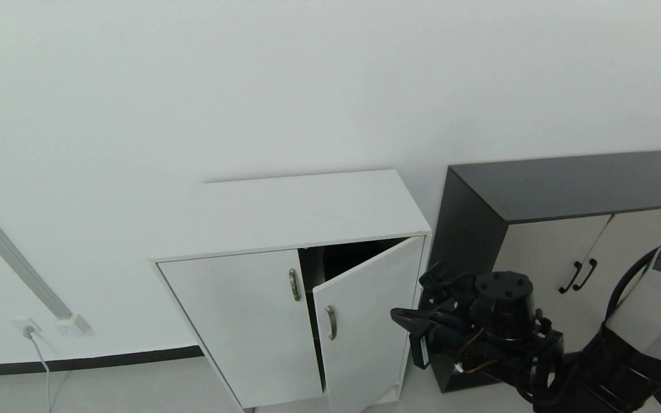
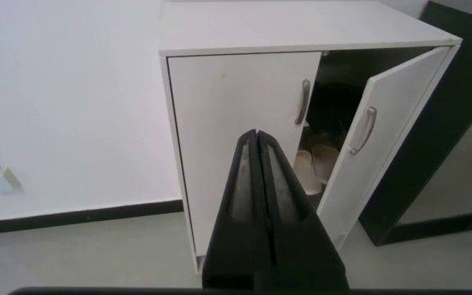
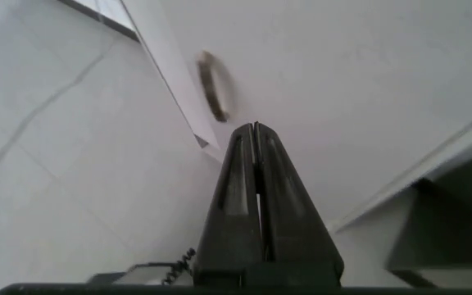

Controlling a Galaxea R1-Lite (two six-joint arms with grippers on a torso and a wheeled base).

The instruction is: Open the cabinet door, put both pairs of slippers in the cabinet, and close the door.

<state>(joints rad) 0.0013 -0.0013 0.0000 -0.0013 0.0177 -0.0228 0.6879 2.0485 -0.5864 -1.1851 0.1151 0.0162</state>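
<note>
Two pincers: left pincer [image 2: 256,133] and right pincer [image 3: 256,127] were both clenched, empty.
Cabinet door [image 1: 368,321]: stood ajar, just beside right pincer, handle [image 3: 215,86] near its tips.
Slippers [image 2: 316,164]: lay inside cabinet [image 1: 307,212], behind the door.

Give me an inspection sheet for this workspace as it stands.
Surface: pale floor.
Job's things: white cabinet, left door shut, right door ajar; pale slippers inside, count unclear.
Clutter: nothing seen.
Grippers: left claw shut, empty, facing the cabinet; right claw shut, empty, beside the ajar door.
Cables: one cable hanging from a wall socket.
Surroundings: white wall; black cabinet, doors shut.
</note>
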